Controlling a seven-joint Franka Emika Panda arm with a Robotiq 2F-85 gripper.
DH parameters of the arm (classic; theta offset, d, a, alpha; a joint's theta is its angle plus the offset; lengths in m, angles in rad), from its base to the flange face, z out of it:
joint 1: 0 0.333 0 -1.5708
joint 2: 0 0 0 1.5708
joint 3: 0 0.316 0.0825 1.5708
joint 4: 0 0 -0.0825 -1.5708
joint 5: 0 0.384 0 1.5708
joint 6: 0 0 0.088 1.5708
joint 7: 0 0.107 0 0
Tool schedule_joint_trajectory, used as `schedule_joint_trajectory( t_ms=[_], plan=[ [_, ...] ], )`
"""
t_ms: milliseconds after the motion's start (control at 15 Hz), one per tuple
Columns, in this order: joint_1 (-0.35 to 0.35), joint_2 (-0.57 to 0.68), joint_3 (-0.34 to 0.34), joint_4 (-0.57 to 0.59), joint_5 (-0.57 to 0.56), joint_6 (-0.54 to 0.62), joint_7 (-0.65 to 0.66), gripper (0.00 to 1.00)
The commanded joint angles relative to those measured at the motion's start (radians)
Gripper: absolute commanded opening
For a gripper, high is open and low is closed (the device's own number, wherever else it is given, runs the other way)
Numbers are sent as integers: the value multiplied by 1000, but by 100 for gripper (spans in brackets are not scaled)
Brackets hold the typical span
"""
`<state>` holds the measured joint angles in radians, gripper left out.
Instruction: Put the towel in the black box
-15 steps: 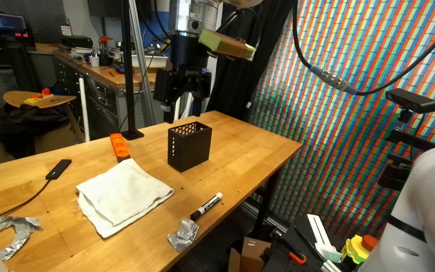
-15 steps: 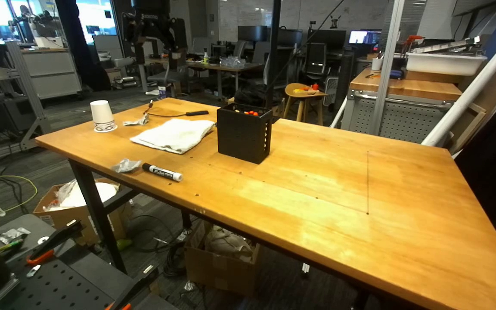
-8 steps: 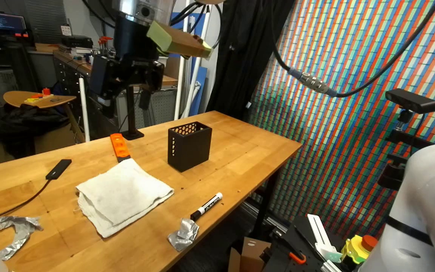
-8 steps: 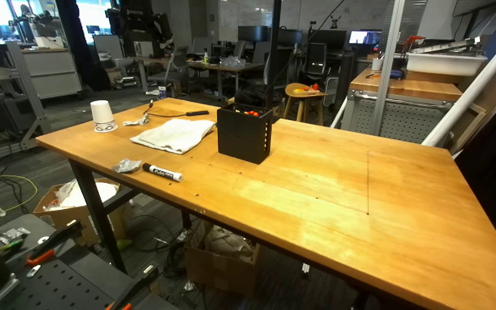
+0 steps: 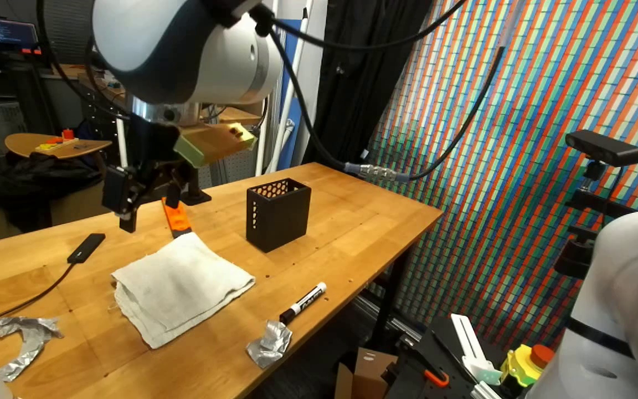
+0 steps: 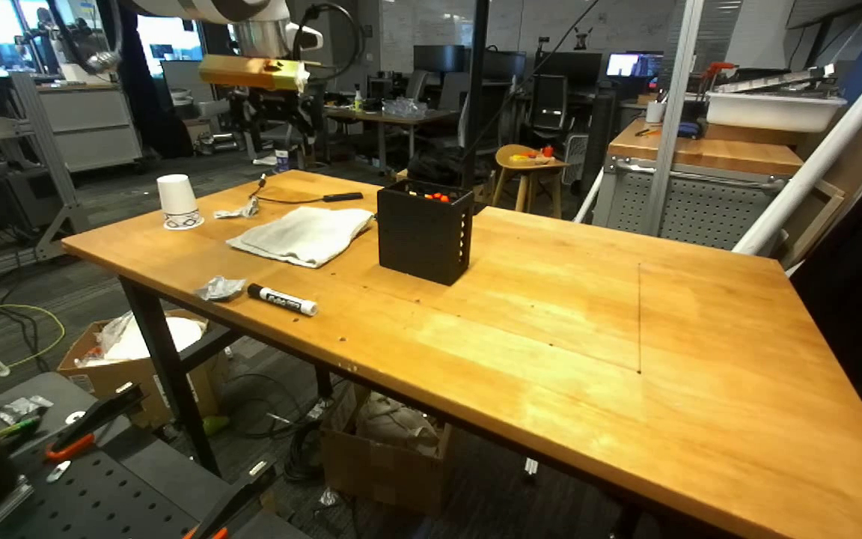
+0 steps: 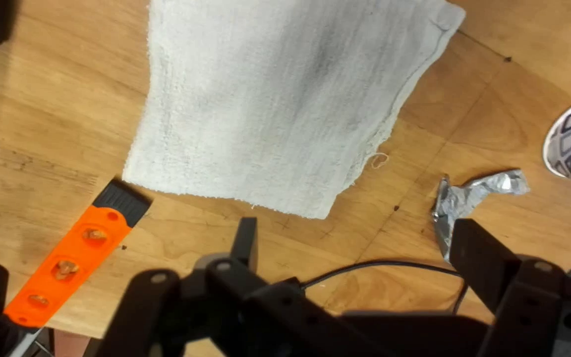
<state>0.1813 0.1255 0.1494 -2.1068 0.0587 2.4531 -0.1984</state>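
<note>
The towel (image 5: pixel 183 291), a folded whitish cloth, lies flat on the wooden table in both exterior views. It fills the upper middle of the wrist view, where its frayed edge (image 7: pixel 246 198) lies just beyond my fingertips. The black box (image 5: pixel 280 219) stands upright beside the towel, its top uncovered and its walls perforated; it also shows in an exterior view (image 6: pixel 423 232). My gripper (image 5: pixel 151 210) hangs above the table near the towel's far corner, pointing down. In the wrist view my gripper (image 7: pixel 357 230) is wide open, with only table and cable seen between its fingers.
An orange level (image 7: pixel 70 267) lies against the towel's corner. Around it are a black hub (image 5: pixel 86 247) with cable, torn silver tape (image 7: pixel 464 198), a paper cup (image 6: pixel 176 201), a marker (image 5: pixel 302 303) and crumpled foil (image 5: pixel 269 343). A black pole (image 6: pixel 476 97) rises at the table's back edge.
My gripper has swung away from the black box toward the towel's side, then come down lower. It has stayed open. The towel and box have not moved.
</note>
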Motion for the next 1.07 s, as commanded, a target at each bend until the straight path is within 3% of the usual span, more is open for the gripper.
schedule_joint_trajectory(
  t_ms=[0, 333, 800, 867, 933, 1000],
  plan=[
    [-19, 147, -3, 83, -86, 46, -54, 100],
    [-31, 271, -30, 124, -219, 38, -58, 100],
    [-39, 329, -26, 135, -240, -45, -58, 100],
    [-40, 331, -25, 140, -234, -65, -52, 75],
    [-42, 335, -22, 148, -223, -90, -49, 74],
    [-43, 336, -21, 153, -216, -107, -44, 66]
  ],
)
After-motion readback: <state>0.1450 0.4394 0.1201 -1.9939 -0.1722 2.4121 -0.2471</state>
